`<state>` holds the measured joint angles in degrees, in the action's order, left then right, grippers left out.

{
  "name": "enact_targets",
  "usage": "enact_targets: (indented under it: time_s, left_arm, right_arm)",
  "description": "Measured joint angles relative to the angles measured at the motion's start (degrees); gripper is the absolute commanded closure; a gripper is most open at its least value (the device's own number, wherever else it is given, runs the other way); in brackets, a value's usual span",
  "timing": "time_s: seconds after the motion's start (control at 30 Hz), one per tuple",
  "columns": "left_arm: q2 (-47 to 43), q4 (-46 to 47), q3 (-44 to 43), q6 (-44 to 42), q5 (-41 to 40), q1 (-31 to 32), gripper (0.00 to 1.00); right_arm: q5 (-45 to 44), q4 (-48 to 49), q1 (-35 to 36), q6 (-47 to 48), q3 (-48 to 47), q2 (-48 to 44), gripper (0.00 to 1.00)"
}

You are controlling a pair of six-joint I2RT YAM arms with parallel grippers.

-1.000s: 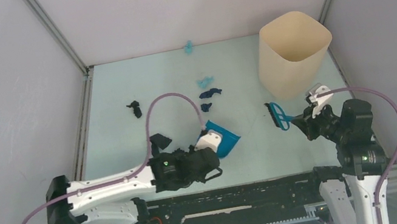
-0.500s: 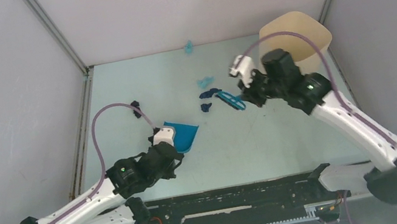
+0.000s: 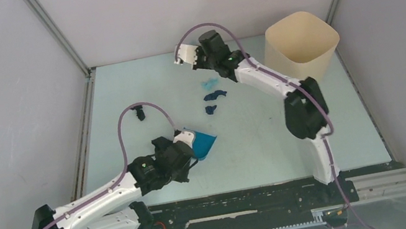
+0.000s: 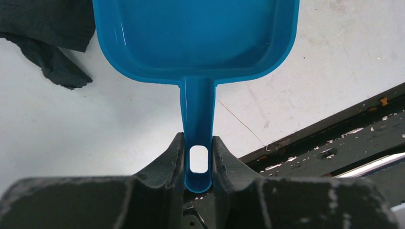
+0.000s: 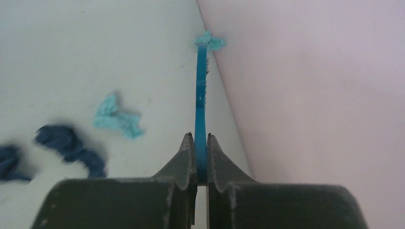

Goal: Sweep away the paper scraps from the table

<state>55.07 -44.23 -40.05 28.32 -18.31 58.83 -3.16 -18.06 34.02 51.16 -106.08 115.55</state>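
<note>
My left gripper (image 3: 188, 145) (image 4: 198, 143) is shut on the handle of the blue dustpan (image 3: 203, 143) (image 4: 196, 38), whose pan rests low over the table (image 3: 267, 134). My right gripper (image 3: 197, 59) (image 5: 200, 138) reaches to the back wall, shut on the thin blue brush (image 5: 200, 95). The brush tip points toward a teal paper scrap (image 5: 210, 41) at the wall's foot. A light blue scrap (image 3: 209, 82) (image 5: 117, 117) and navy scraps (image 3: 215, 94) (image 5: 71, 143) lie beside it. Another dark scrap (image 3: 137, 111) (image 4: 47, 47) lies left of the dustpan.
A tall beige bin (image 3: 302, 53) stands at the back right of the table. A small navy scrap (image 3: 210, 110) lies between the dustpan and the other navy ones. Metal rails edge the table on the left (image 3: 84, 129).
The right arm has swung the brush from the near right across to the back wall. The left arm has carried the dustpan left, then a little right.
</note>
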Motion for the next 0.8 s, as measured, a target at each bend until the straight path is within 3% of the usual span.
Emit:
enact_targets:
  time_s: [0.4, 0.6, 0.8]
  left_arm:
    - [-0.31, 2.99, 0.90, -1.44, 3.76, -0.15, 1.00]
    - [0.00, 3.13, 1.14, -1.70, 5.31, -0.15, 1.00]
    - [0.04, 3.26, 1.14, -1.90, 5.55, -0.15, 1.00]
  right_arm:
    - [0.83, 14.21, -0.68, 22.47, -32.46, 35.87, 1.00]
    - [4.37, 19.85, -1.01, 30.42, -34.36, 42.18, 1.00]
    - [7.41, 19.63, -1.97, 33.11, -34.36, 44.85, 1.00]
